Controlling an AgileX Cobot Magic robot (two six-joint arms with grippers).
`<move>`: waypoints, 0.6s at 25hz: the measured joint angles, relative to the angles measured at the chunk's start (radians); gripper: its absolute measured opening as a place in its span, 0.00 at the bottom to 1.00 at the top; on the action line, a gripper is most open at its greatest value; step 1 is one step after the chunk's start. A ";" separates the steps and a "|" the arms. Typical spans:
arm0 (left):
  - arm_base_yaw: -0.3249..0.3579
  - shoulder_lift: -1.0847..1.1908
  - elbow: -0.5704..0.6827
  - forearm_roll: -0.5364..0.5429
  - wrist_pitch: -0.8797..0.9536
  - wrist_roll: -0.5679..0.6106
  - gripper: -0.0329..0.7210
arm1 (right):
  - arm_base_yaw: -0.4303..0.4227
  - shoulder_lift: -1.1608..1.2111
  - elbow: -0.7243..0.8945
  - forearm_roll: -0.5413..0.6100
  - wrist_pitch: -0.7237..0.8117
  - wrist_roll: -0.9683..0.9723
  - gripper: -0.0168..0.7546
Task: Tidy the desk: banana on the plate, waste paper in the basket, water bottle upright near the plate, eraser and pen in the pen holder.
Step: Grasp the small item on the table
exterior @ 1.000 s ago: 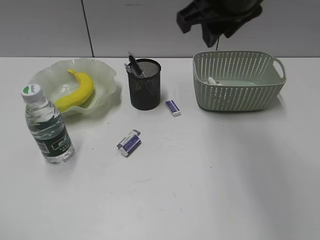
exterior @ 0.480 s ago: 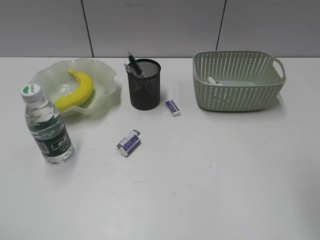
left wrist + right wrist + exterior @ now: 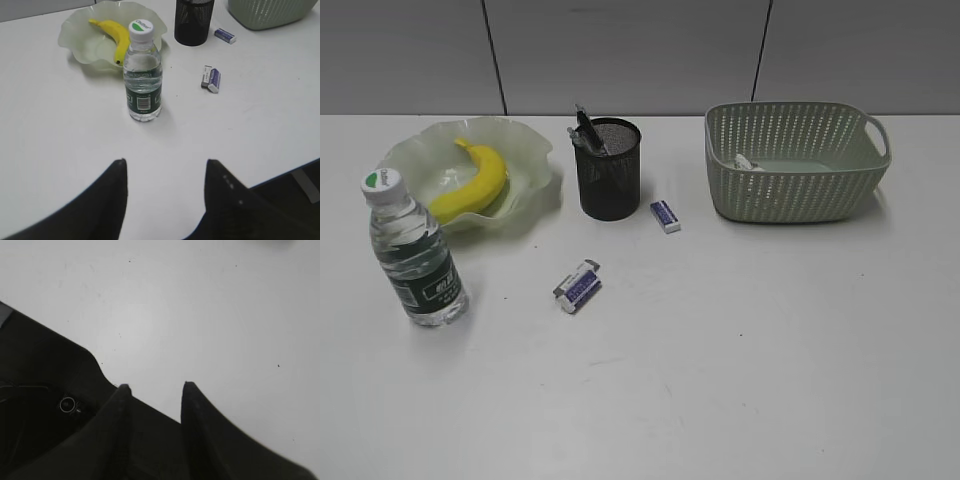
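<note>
- Grey wall panels back the white desk (image 3: 770, 350), and the upper right of the exterior frame, where a dark arm hung over the basket (image 3: 792, 160) a second ago, is now bare — no arm shows in that view at all.
- That retreat suggests the paper step is finished: the waste paper (image 3: 744, 161) lies inside the basket at its left end, though it is small and I may be misreading it.
- Already settled — the banana (image 3: 478, 182) on the plate (image 3: 535, 160), the water bottle (image 3: 412, 252) upright just beside the plate, pens standing in the pen holder (image 3: 610, 170).
- Still loose: one eraser (image 3: 665, 215) near the holder's right side, another eraser (image 3: 579, 286) lower centre.
- Only the wrist views show the claws. The left gripper (image 3: 165, 175) hovers with its jaws apart at the bottom of its frame, the bottle and erasers ahead of it.
- The right gripper (image 3: 155, 390) also has its jaws apart, over bare tabletop with no task item in sight.
</note>
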 joint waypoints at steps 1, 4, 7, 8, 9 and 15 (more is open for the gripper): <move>0.000 0.000 0.000 0.000 0.000 0.000 0.54 | 0.000 -0.044 0.022 0.000 -0.005 0.000 0.38; 0.000 0.001 0.000 -0.002 -0.004 0.000 0.54 | 0.000 -0.186 0.062 0.000 -0.046 0.000 0.38; 0.000 0.041 -0.022 -0.019 -0.047 0.000 0.54 | 0.000 -0.286 0.080 -0.001 -0.086 0.000 0.38; 0.000 0.070 -0.032 -0.028 -0.083 0.000 0.54 | 0.000 -0.314 0.081 -0.001 -0.088 0.000 0.38; 0.000 0.109 -0.040 -0.037 -0.122 0.000 0.54 | 0.000 -0.337 0.082 -0.001 -0.089 -0.001 0.38; 0.000 0.485 -0.097 -0.118 -0.344 0.064 0.54 | 0.000 -0.362 0.085 -0.002 -0.102 -0.004 0.38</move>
